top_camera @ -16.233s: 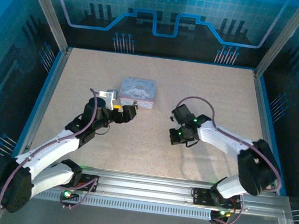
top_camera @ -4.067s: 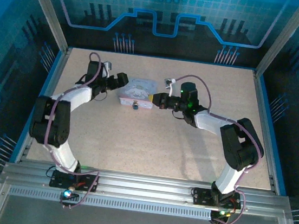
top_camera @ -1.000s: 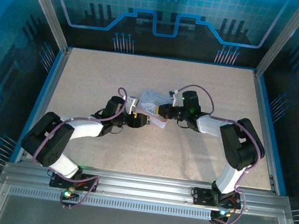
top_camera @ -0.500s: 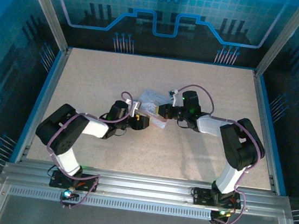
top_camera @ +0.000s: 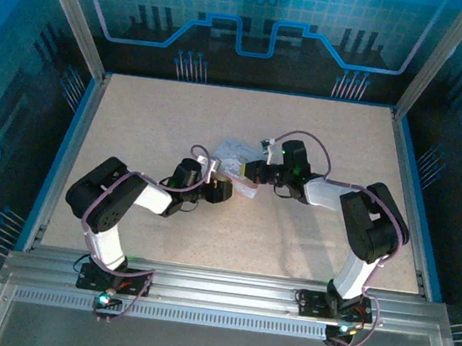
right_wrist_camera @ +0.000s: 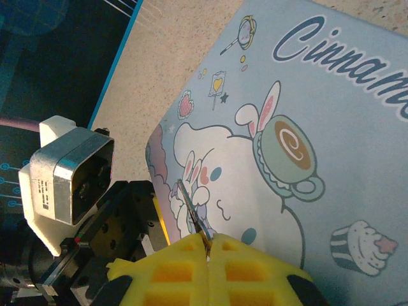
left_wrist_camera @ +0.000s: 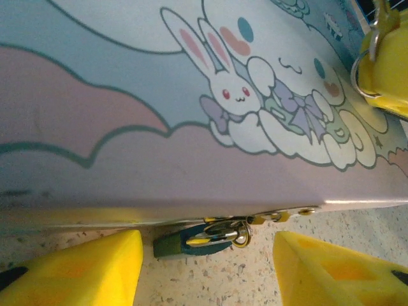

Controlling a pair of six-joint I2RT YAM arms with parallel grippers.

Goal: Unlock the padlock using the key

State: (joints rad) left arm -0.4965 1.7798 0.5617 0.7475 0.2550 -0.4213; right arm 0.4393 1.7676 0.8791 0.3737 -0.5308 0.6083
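The small dark padlock (left_wrist_camera: 201,239) lies on the table under the front edge of the pastel cartoon box (left_wrist_camera: 191,95), its shackle through the box's hasp. My left gripper (left_wrist_camera: 207,271) is open, with one yellow finger (left_wrist_camera: 76,268) on each side of the padlock and not touching it. In the right wrist view my right gripper (right_wrist_camera: 209,245) is shut on the thin grey key (right_wrist_camera: 191,207), which sticks out over the box lid (right_wrist_camera: 306,127). From above, the left gripper (top_camera: 219,190) and right gripper (top_camera: 252,172) meet at the box (top_camera: 234,151).
The speckled table (top_camera: 320,133) is fenced by a blue rim and metal posts. The left arm's wrist camera housing (right_wrist_camera: 67,169) sits close beside the box, just left of my right fingers. A right fingertip with a key ring (left_wrist_camera: 382,57) shows over the lid.
The left arm has folded in closer to the box and its jaws have narrowed around the padlock. The right gripper has moved up to the box, holding the key.
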